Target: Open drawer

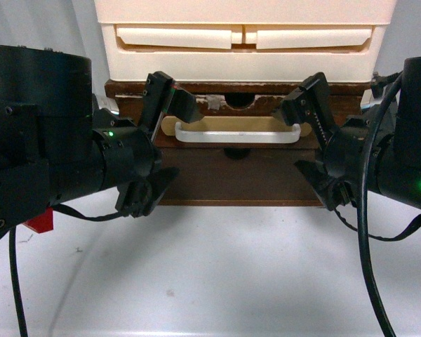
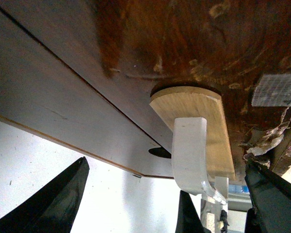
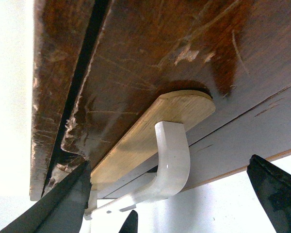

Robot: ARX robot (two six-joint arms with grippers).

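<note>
Left end effector (image 1: 158,140) and right end effector (image 1: 310,140) spread wide, empty, flanking drawer (image 1: 266,107) handle (image 1: 236,133).

even bright light, soft shadows on table (image 1: 217,281); wrist views close, slightly blurred.

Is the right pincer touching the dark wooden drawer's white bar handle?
Apart. Right wrist view: white bar handle between the right pincer's open fingers, clear gaps both sides.

I seem to be at a lab test station: a bare white bench (image 1: 217,281) lies under the worn drawer (image 1: 266,105), cream plastic drawers (image 1: 245,42) sit on top of it, and a pale curtain (image 1: 42,28) hangs behind it.
</note>
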